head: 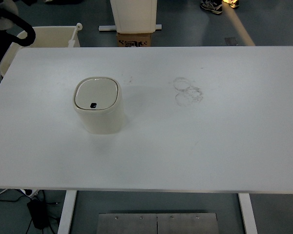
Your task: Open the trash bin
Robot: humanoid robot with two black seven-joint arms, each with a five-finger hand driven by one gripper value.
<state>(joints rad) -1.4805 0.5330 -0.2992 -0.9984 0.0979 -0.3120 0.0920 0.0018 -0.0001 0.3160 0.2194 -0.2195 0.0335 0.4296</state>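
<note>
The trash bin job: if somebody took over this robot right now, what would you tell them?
Left hand: barely in view, only part of the arm shows at the top left corner, off the table; fingers not visible.
Right hand: out of view.
Trash bin: upright on the white table, left of centre, lid closed.
Done: nothing visible.
Left: reach the bin and open the lid.
</note>
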